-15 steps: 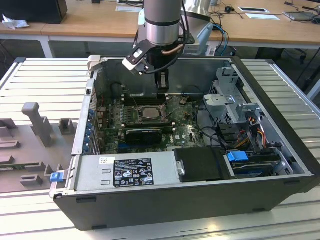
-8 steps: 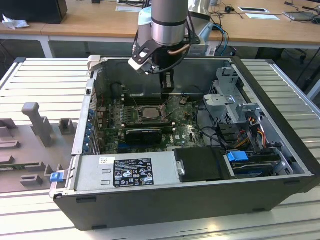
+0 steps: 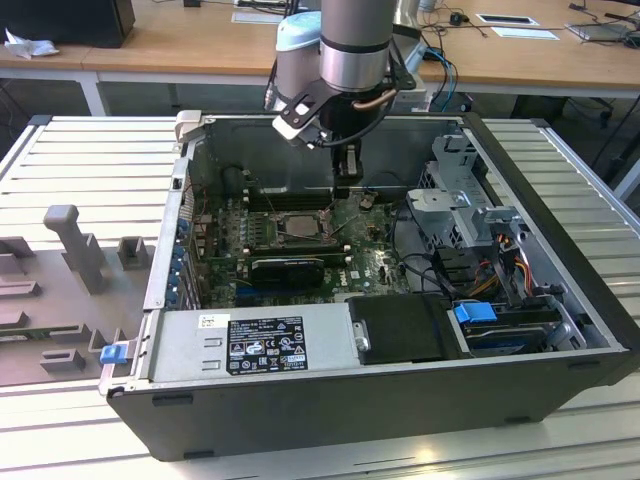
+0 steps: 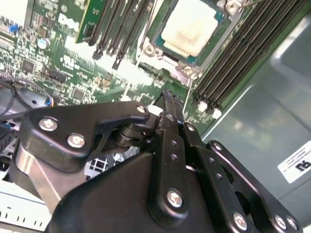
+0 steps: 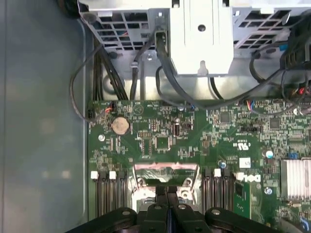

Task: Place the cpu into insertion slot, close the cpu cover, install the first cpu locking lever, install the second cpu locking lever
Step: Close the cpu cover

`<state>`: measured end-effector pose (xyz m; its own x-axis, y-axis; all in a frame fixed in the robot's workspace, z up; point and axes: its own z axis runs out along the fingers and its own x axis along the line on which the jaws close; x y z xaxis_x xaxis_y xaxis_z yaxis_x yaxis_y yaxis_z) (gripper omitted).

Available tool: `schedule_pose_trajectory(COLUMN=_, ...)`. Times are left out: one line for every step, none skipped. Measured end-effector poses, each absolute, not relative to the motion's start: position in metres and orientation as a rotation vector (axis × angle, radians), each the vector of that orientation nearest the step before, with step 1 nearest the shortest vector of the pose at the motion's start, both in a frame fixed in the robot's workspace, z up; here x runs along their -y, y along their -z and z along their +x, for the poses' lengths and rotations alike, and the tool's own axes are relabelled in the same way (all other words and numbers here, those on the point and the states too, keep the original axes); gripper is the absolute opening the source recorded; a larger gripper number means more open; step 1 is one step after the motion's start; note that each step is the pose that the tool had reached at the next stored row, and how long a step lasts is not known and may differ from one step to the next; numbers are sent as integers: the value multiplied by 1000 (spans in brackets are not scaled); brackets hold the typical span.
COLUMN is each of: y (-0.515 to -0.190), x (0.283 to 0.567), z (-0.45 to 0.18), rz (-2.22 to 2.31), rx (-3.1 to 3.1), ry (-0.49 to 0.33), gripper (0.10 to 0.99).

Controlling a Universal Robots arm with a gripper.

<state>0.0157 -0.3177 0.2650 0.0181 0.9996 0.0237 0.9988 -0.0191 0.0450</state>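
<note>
The gripper point(image 3: 346, 190) hangs inside the open case point(image 3: 560, 215) near the middle of the exterior view. Its black, bolted fingers point(image 4: 167, 126) are pressed together with nothing visible between them. Its tip hovers just above the green circuit board point(image 5: 160, 126). In the second wrist view a thin, bright metal rod point(image 4: 186, 97) runs just beside the fingertips. Just beyond the tip, the cpu point(image 4: 189, 28), a flat square with a pale, matte silvery face, sits in the insertion slot point(image 4: 165, 57), and the visible parts of its green border are bare. Long black memory slots point(image 4: 228, 63) flank the socket closely on both sides, leaving a narrow lane. The smooth grey wall of the case rises close behind them. On the other side, the board is low and studded with small parts, including a round coin battery point(image 5: 120, 125). Past it, black cables point(image 5: 82, 82) loop before a pale perforated metal cage point(image 5: 201, 34). The case lies on a ribbed, pale metal surface point(image 3: 90, 150).
</note>
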Motion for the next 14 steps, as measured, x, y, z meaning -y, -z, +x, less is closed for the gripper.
schedule_pose_trajectory(y=-265, x=318, z=18, rz=2231, rx=-2190, ry=-75, gripper=106)
schedule_pose_trajectory(y=-265, x=318, z=19, rz=2231, rx=-2189, ry=-75, gripper=106)
schedule_pose_trajectory(y=-265, x=318, z=20, rz=2231, rx=-2189, ry=-75, gripper=106)
schedule_pose_trajectory(y=-265, x=318, z=21, rz=2231, rx=-2189, ry=-75, gripper=106)
schedule_pose_trajectory(y=-264, x=318, z=22, rz=2231, rx=-2189, ry=-75, gripper=106)
schedule_pose_trajectory(y=-264, x=318, z=23, rz=2231, rx=-2189, ry=-75, gripper=106)
schedule_pose_trajectory(y=-264, x=318, z=26, rz=2231, rx=-2189, ry=-75, gripper=106)
schedule_pose_trajectory(y=-264, x=318, z=29, rz=2231, rx=-2190, ry=-75, gripper=106)
schedule_pose_trajectory(y=-263, x=318, z=33, rz=2232, rx=-2190, ry=-76, gripper=106)
schedule_pose_trajectory(y=-263, x=318, z=36, rz=2234, rx=-2192, ry=-78, gripper=106)
schedule_pose_trajectory(y=-262, x=318, z=40, rz=2236, rx=-2194, ry=-79, gripper=106)
schedule_pose_trajectory(y=-262, x=318, z=43, rz=2238, rx=-2196, ry=-79, gripper=106)
schedule_pose_trajectory(y=-262, x=318, z=46, rz=2239, rx=-2198, ry=-80, gripper=106)
schedule_pose_trajectory(y=-262, x=318, z=50, rz=2240, rx=-2200, ry=-80, gripper=106)
